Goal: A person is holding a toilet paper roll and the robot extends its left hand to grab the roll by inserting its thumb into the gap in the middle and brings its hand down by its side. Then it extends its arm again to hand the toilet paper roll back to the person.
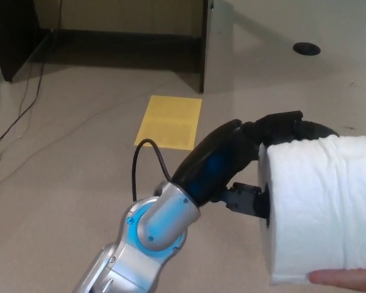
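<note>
Gripping the toilet paper roll (323, 207), the left hand (256, 165) has its thumb in the core. Fingers (293, 125) curl over the top. A person's finger (344, 279) supports it below

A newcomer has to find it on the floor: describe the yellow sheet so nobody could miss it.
Start at the dark cabinet along the back wall, then drop to the beige floor in front of it. The yellow sheet lies flat there, just beyond the robot's left hand and the toilet paper roll. It is the only bright yellow rectangle around.

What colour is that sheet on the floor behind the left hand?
Yellow sheet, clearest in the head view.
</note>
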